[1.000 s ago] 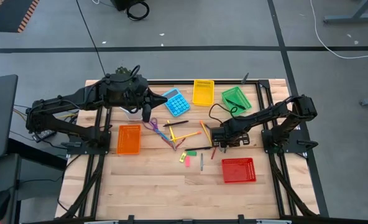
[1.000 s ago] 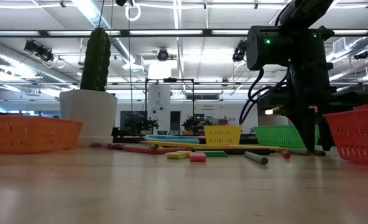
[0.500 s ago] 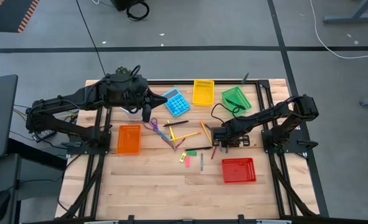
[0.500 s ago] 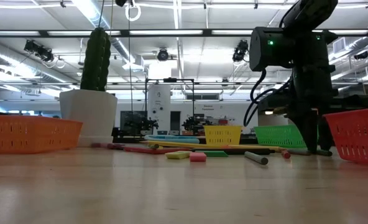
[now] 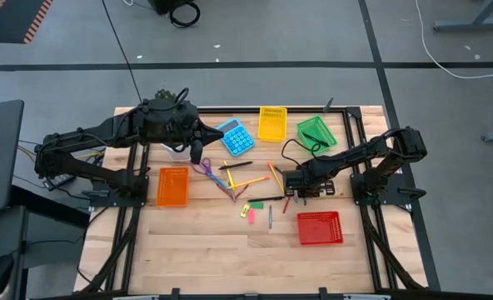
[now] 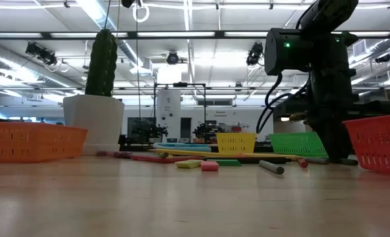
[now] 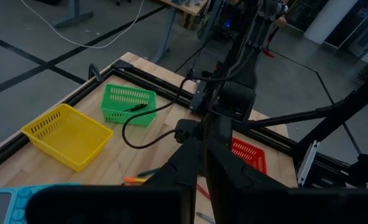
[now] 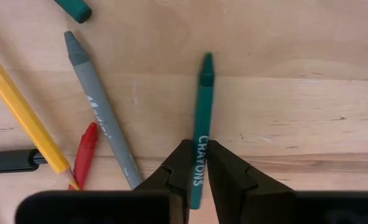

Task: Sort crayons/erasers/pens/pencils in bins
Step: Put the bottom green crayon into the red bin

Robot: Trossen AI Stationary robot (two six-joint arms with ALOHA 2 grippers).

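Note:
My right gripper (image 5: 296, 191) is low over the table's middle right and shut on a green crayon (image 8: 203, 93) marked CRAYONS. It also shows in the low view (image 6: 336, 153). Beside the crayon lie a grey crayon (image 8: 100, 130), a red crayon (image 8: 84, 155), a yellow pencil (image 8: 22, 112) and a black pen (image 8: 7, 160). Pink (image 5: 250, 215) and green (image 5: 255, 205) erasers lie nearer the front. The orange bin (image 5: 172, 187), yellow bin (image 5: 271, 123), green bin (image 5: 316, 132) and red bin (image 5: 319, 227) stand around the pile. My left gripper (image 5: 196, 155) hangs shut and empty toward the back left. My right gripper pinches the green crayon's labelled shaft (image 8: 200, 152) between its two fingers, toward its blunt end. The fingers come from above and lie across the crayon. The crayon lies flat on the wood, its tip pointing away from the gripper.
A blue calculator (image 5: 236, 137), purple-handled scissors (image 5: 205, 168) and a white pot with a cactus (image 6: 103, 62) stand toward the back left. A dark pen lies in the green bin (image 7: 133, 107). More sticks lie scattered at the table's middle (image 5: 251, 179).
My right gripper has edged a little toward the table's right edge, staying low at the table.

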